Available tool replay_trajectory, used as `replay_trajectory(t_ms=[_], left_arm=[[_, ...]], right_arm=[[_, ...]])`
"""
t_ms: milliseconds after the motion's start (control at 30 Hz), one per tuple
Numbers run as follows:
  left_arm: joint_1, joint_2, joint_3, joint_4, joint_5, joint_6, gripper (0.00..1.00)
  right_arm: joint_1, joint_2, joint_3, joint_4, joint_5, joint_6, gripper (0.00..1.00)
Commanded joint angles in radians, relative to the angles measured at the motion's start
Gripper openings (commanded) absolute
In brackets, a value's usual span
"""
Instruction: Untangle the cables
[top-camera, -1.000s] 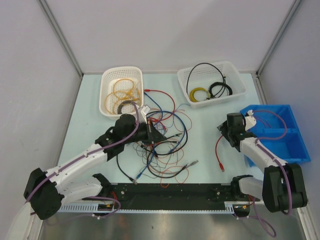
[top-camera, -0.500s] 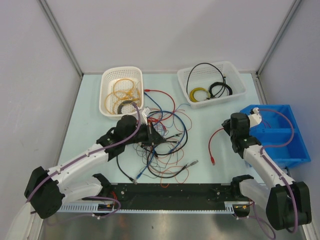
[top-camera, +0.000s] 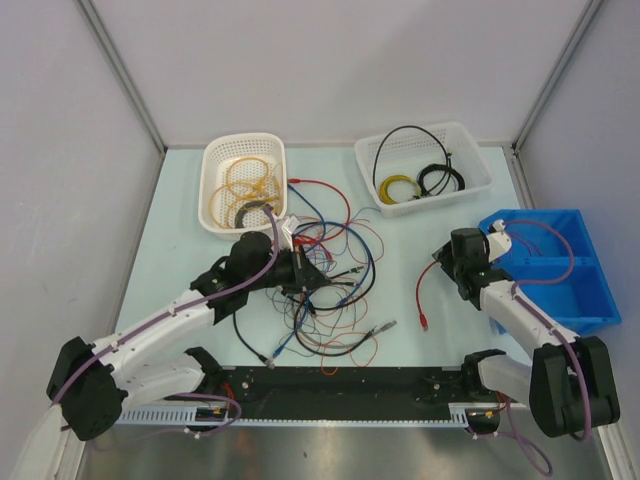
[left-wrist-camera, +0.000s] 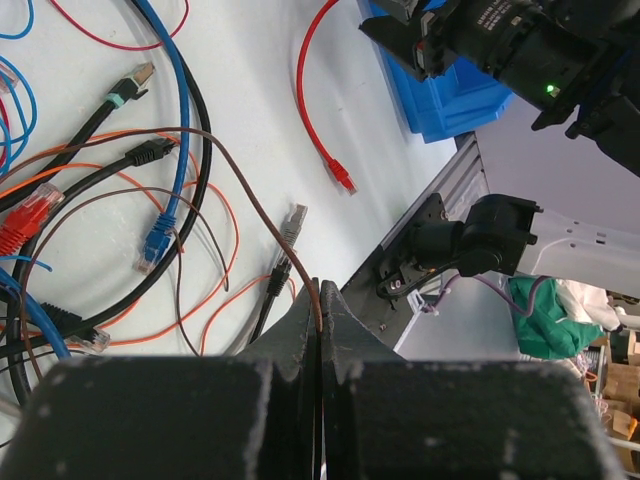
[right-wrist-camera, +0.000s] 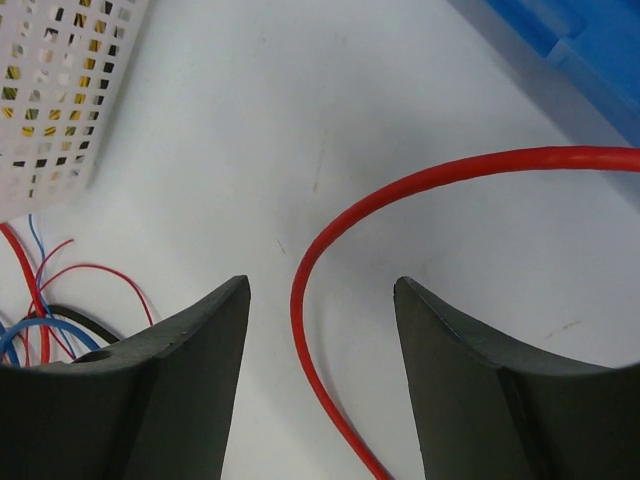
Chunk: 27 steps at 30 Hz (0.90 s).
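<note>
Counting what's on the bench (top-camera: 180, 240): two white baskets, one blue bin (top-camera: 578, 300) with two compartments, one big tangle (top-camera: 335, 295) of red, blue, orange, brown and black cables in the middle, and one red cable (top-camera: 424, 290) lying on its own off to the right, between the tangle and the bin. The left basket (top-camera: 212, 165) has orange coils (top-camera: 245, 185) in it. The right basket (top-camera: 482, 165) holds a yellow coil (top-camera: 398, 188) and a couple of black ones.

The left arm (top-camera: 160, 325) stretches diagonally from its near-left base out to the middle and sits well above the tangle. The left tool (left-wrist-camera: 320, 300) is fully closed, pinching a thin brown wire (left-wrist-camera: 262, 205) that runs up out of the tips and arcs back over the pile.

The right arm (top-camera: 520, 310) is folded in tight beside the bin, wrist aimed left and down at the bench. The right tool (right-wrist-camera: 320, 290) is spread wide with nothing gripped. The red cable (right-wrist-camera: 400, 185) curves through the gap between its fingers without touching either one, as far as I can tell.
</note>
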Motion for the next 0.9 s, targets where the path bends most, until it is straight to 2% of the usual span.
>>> replay_trajectory(t_ms=[0, 133, 267, 367, 433, 500, 600, 733, 833, 867], left_arm=[[-0.005, -0.025, -0.009, 0.015, 0.014, 0.009, 0.00], [-0.004, -0.027, -0.012, 0.004, 0.011, 0.015, 0.00], [-0.005, -0.033, -0.007, -0.017, 0.002, 0.026, 0.00], [-0.004, -0.030, -0.017, -0.009, 0.000, 0.018, 0.00], [-0.005, -0.028, -0.023, 0.007, 0.008, 0.011, 0.00], [-0.005, -0.025, -0.029, 0.017, 0.013, 0.001, 0.00], [-0.004, -0.022, -0.029, 0.027, 0.017, -0.005, 0.00], [-0.007, -0.022, -0.032, 0.041, 0.025, -0.014, 0.00], [-0.007, -0.024, -0.037, 0.049, 0.032, -0.020, 0.00], [-0.007, -0.022, -0.040, 0.050, 0.036, -0.023, 0.01]], right_arm=[[0.003, 0.050, 0.010, 0.039, 0.031, 0.030, 0.65], [-0.020, 0.137, 0.001, 0.171, 0.050, 0.057, 0.58], [-0.026, 0.177, -0.001, 0.277, 0.048, 0.065, 0.34], [-0.017, 0.134, -0.001, 0.300, 0.058, 0.033, 0.20], [-0.015, 0.052, -0.001, 0.279, 0.055, 0.022, 0.08], [-0.014, -0.066, 0.004, 0.225, 0.047, 0.007, 0.01], [-0.018, -0.242, 0.042, 0.097, 0.033, -0.013, 0.00], [-0.070, -0.390, 0.132, -0.055, 0.010, -0.042, 0.00], [-0.196, -0.441, 0.185, -0.108, -0.117, -0.035, 0.00], [-0.252, -0.447, 0.191, -0.114, -0.227, -0.018, 0.00]])
